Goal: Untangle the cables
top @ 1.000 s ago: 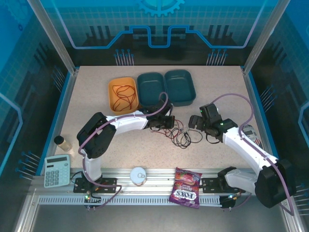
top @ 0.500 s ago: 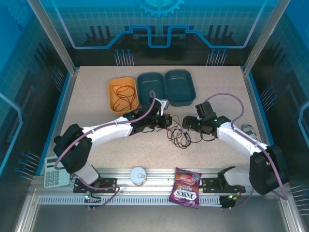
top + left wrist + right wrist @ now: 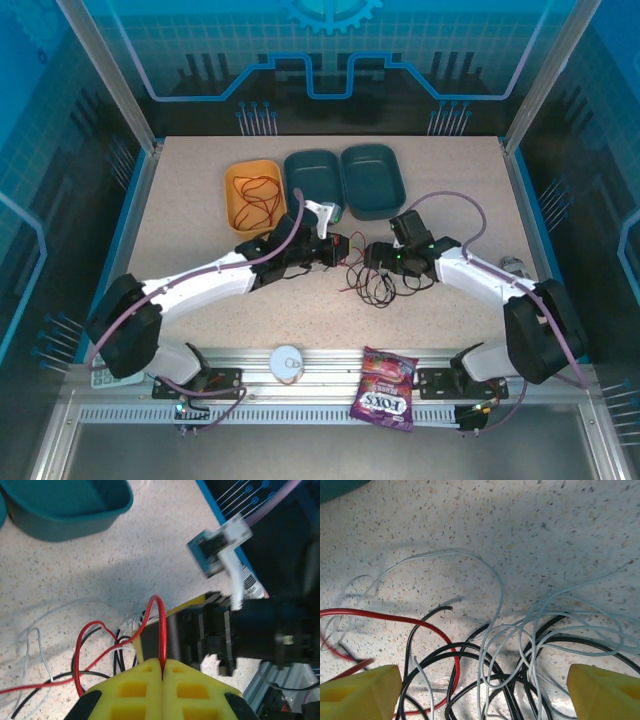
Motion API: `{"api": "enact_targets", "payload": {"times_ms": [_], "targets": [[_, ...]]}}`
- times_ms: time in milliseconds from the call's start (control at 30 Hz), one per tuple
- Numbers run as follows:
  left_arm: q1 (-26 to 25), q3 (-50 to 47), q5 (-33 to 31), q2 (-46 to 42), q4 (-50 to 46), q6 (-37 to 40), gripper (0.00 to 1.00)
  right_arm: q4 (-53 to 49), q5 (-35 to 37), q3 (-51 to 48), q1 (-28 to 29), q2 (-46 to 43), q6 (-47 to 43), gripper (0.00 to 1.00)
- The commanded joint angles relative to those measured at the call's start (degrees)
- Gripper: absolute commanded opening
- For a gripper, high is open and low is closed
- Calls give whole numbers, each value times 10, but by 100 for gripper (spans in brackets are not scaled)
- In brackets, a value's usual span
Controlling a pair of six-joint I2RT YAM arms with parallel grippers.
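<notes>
The cables (image 3: 378, 282) are lying in a loose tangle near the middle of the counter (image 3: 161, 255), in front of the trays. The heap is running roughly left to right between the two tools, with a few loops trailing toward the near edge.

In the left wrist view one red cable (image 3: 161, 625) is standing up out of the heap as a narrow arch. Its upper leg is running straight into the left tool (image 3: 162, 680), whose yellow fingertips (image 3: 140, 690) are pressed together and pinching it. The rest of that red cable is curling back down among black and pale strands on the counter.

The right tool (image 3: 480, 695) is hanging just over the tangle with its yellow fingertips (image 3: 360, 690) spread wide. The heap is lying between them and nothing is being gripped by this tool. From above, both tools (image 3: 335, 250) (image 3: 375, 258) are facing each other closely across the left end of the heap.

The counter is a speckled beige sheet edged in blue, sitting inside an enclosure of blue panels (image 3: 320, 50) printed with circuit lines. An orange tray (image 3: 228, 195) with a red wire (image 3: 258, 188) coiled inside is standing toward the back. Two teal trays (image 3: 312, 175) (image 3: 375, 180) are standing beside it. A candy bag (image 3: 385, 400) and a round white object (image 3: 287, 362) are lying on the metal rail at the near edge.

The cables are thin and springy: red, black and whitish-grey strands, crossing in open curls, with the pale ones arching widest.
</notes>
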Motion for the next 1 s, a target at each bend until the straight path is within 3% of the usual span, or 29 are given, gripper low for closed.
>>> {"api": "enact_targets", "payload": {"times_ms": [0,367,967], "targets": [[-2,-8,-31,-36,18,27,0,15,3,12,12,15,8,87],[3,-28,-75,-120,38,44,0,22,1,23,31,72,9,83],[46,-57,-145,-266,0,88,0,9,20,27,30,86,8,78]]}}
